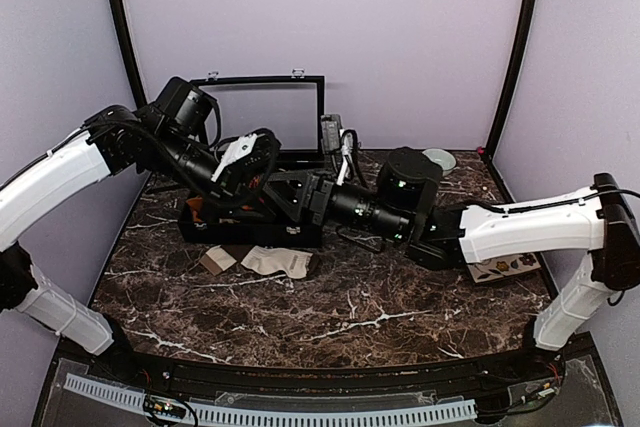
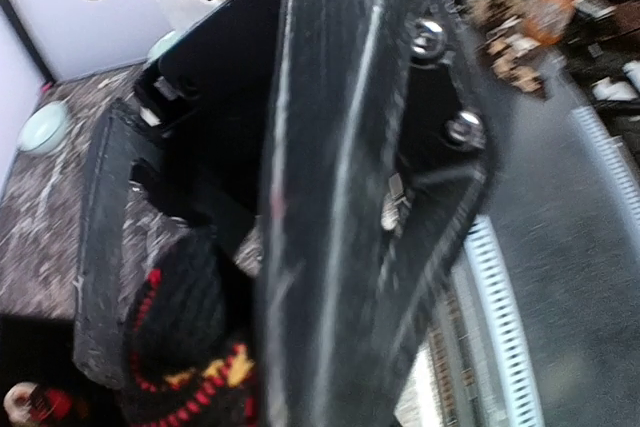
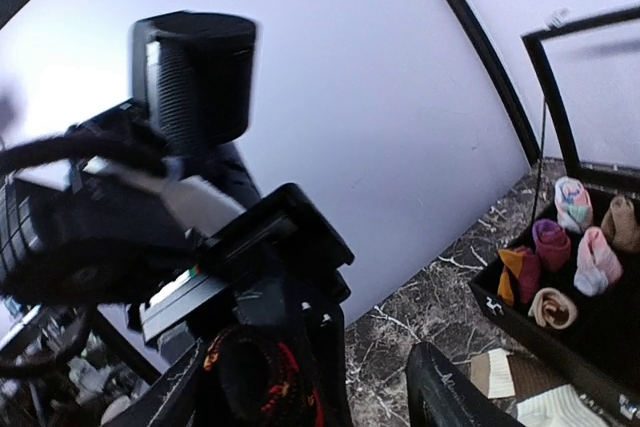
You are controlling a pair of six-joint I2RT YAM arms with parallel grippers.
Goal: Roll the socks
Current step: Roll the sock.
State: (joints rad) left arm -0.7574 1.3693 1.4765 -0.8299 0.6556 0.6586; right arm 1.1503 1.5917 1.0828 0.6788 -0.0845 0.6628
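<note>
Left wrist: left gripper [image 2: 200, 367] clamped on black knitted sock with red-orange diamonds [image 2: 185, 312]. Right gripper [image 3: 310, 402] close by, jaws spread wide.

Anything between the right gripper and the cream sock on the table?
Nothing visible. The cream sock lies uncovered on the table in front of the sock box. The right gripper hangs open above, its jaws flanking the argyle sock that the left gripper holds.
</note>
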